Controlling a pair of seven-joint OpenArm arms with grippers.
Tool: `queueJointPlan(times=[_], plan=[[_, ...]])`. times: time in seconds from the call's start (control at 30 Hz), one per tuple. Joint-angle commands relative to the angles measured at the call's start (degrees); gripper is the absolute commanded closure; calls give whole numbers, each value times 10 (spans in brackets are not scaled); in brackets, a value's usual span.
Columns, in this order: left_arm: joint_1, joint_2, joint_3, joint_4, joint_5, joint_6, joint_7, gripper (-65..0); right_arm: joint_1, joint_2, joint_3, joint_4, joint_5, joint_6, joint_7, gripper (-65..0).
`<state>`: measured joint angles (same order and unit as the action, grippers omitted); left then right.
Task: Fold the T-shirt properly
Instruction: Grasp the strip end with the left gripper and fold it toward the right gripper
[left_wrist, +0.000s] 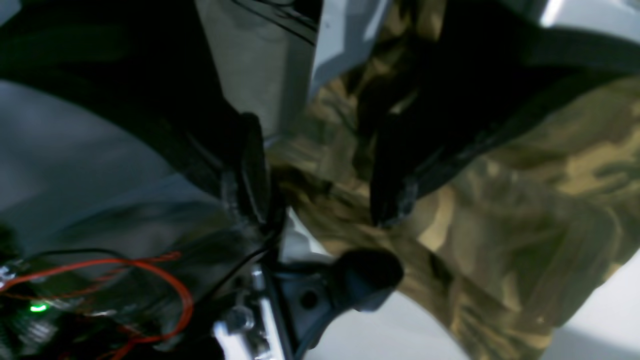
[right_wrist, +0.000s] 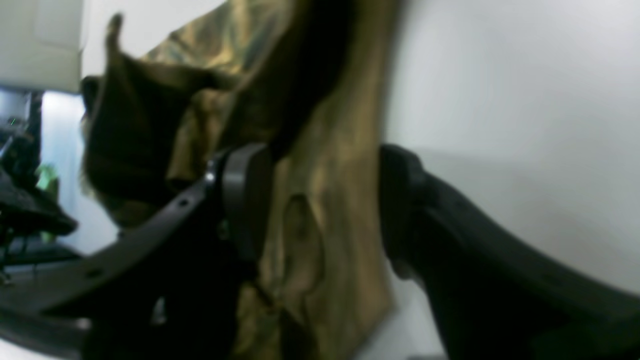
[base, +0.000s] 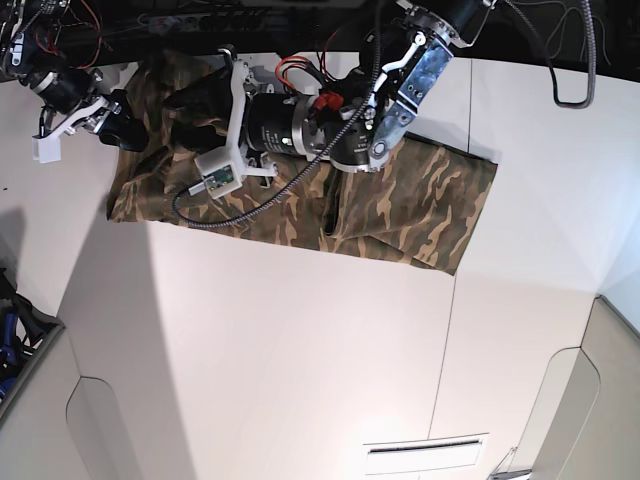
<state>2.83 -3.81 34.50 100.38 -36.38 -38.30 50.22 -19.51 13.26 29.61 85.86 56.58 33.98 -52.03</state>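
Observation:
The camouflage T-shirt (base: 410, 200) lies spread across the far part of the white table (base: 300, 350), its left end bunched and dark under the arms. My left gripper (base: 185, 98) reaches in from the upper right over that left end. In the left wrist view the left gripper (left_wrist: 322, 215) stands open, with T-shirt (left_wrist: 525, 200) cloth between and beyond its black fingers (left_wrist: 252, 165). My right gripper (base: 118, 125) sits at the shirt's left edge. In its wrist view the right gripper (right_wrist: 320, 160) is open too, and the T-shirt (right_wrist: 330, 225) lies below the pads (right_wrist: 245, 200).
Red wires and a circuit board with a green light (left_wrist: 100, 290) show low in the left wrist view, beside a black knob (left_wrist: 370, 280). A slot (base: 425, 450) is cut into the table near the front. A dark object (base: 15, 320) sits at the left edge.

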Motion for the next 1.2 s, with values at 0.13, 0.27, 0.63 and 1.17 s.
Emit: queueJointPlan(times=[0.13,0.27,0.63,1.17], plan=[[-8,3,9,3,31,17,-29,-356,0,-15,-21,7,3,5,3,-334],[-8,3,9,-25,31,17,-52,-357,0,-20,-24,7,20,6,3,-334],[-19,3,9,-106,32,16,-73,-357,2,-28,-25,7,45,10,-10,-334],[-30,3,8,-105,-3,-5,-39,-357,39,-55,-87,7,0,10,-1,-279]])
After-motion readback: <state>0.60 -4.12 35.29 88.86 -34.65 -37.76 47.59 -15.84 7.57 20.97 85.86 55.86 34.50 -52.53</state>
